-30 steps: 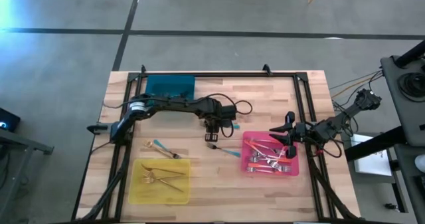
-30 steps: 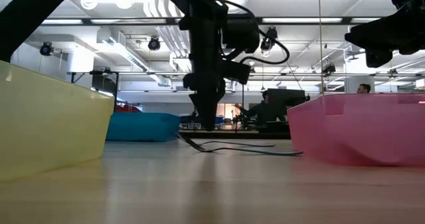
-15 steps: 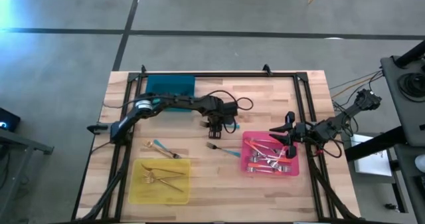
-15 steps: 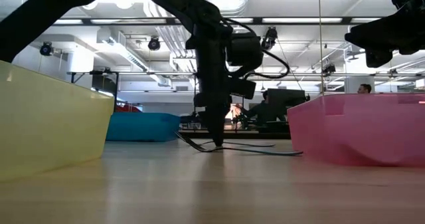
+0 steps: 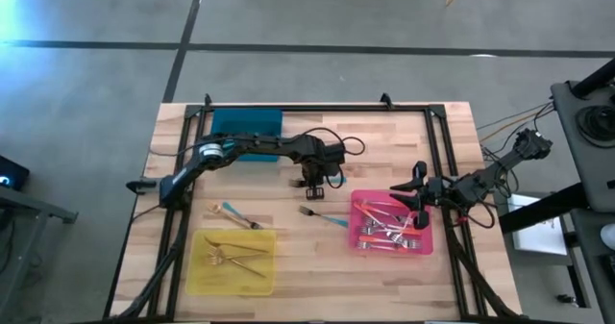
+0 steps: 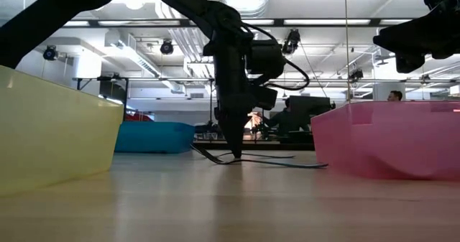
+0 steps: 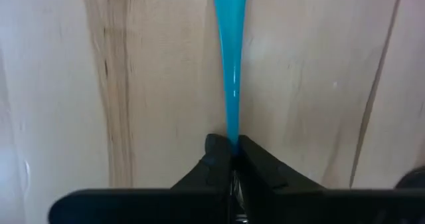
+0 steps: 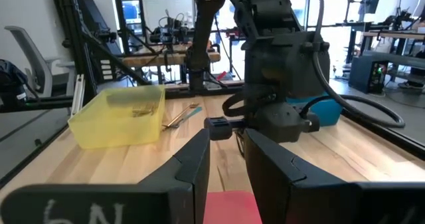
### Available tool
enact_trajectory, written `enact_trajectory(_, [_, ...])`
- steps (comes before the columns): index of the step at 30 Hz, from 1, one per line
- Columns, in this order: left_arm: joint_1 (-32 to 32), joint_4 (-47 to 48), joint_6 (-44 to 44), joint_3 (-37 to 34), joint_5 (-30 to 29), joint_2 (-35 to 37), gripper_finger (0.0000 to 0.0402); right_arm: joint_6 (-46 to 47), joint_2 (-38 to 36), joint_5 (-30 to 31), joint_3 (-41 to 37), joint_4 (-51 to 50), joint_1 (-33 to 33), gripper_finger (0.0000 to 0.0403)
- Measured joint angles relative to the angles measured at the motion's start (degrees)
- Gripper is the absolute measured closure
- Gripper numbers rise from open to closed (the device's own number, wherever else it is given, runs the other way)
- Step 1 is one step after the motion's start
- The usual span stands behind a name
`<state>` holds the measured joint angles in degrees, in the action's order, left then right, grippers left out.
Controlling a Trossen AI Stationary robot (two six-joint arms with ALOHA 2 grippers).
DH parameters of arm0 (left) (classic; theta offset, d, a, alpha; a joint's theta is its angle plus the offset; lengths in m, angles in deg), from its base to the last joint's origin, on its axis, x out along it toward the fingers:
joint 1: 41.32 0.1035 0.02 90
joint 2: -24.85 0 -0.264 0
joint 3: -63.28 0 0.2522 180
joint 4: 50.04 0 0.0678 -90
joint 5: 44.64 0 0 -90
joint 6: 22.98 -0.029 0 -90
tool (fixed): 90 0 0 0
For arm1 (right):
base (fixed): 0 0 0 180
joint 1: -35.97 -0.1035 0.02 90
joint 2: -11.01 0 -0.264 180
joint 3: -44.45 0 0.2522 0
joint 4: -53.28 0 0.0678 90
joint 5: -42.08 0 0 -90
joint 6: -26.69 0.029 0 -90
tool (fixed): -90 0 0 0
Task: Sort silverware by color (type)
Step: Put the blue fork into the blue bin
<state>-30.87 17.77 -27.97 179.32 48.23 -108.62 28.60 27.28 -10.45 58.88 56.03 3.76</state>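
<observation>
A teal fork is being pinched tight by the left pincer on the surface. Next, lifting toward the teal tray is probably needed.

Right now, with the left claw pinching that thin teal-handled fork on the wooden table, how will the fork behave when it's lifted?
The thin teal-handled fork looks slim and glossy, so it is probably light but could slip. The left claw, shut, grips only the narrow neck, so the free length may droop or swing. Lying flat on the wooden table, it seems unlikely to roll.
</observation>
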Motion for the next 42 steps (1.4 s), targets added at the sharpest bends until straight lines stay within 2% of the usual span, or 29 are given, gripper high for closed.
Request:
enact_trajectory(3, [0.1,4.6,-0.9,4.8,-2.0,0.1,0.0400,0.0,0.0,0.0,0.0,0.0,0.0,0.0316])
enact_trajectory(13, [0.8,24.1,-5.1,25.7,-16.1,0.1,0.0401,0.0,0.0,0.0,0.0,0.0,0.0,0.0316])
enact_trajectory(18, [5.3,34.2,-6.3,32.7,-23.8,0.4,0.0401,0.0,0.0,0.0,0.0,0.0,0.0,0.0316])
enact_trajectory(30, [26.1,35.4,0.3,21.6,-20.2,9.9,0.0401,0.0,0.0,0.0,0.0,0.0,0.0,0.0316])
enact_trajectory(35, [28.4,31.9,-1.0,14.6,-14.3,13.4,0.0401,0.0,0.0,0.0,0.0,0.0,0.0,0.0316])
enact_trajectory(42, [29.3,23.6,-7.6,-2.7,-13.7,18.9,0.0401,0.0,0.0,0.0,0.0,0.0,0.0,0.0316])
